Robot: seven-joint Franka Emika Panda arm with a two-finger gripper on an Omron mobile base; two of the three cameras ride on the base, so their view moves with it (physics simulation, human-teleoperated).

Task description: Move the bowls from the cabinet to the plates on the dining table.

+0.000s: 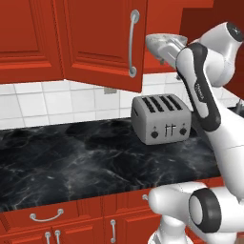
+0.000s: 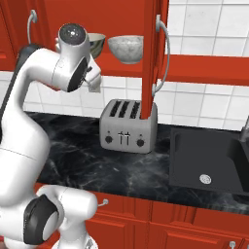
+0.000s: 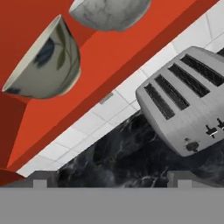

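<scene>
The step in hand looks like the reach into the open cabinet (image 2: 194, 68) for a first bowl, and doing it well means lifting and levelling the hand so one finger goes inside the rim and one outside, without nudging the neighbour off the shelf. The gripper (image 3: 109, 179) has its jaws spread wide and empty; its tips frame black marble counter (image 3: 131, 157) and the silver toaster (image 3: 188, 105) ahead and to one side. In the rolled hand view both bowls sit on the red shelf beyond the tips: the cream bowl with a blue leaf pattern (image 3: 46, 61) nearer, the mottled white-grey bowl (image 3: 109, 13) just past it, apart.
</scene>
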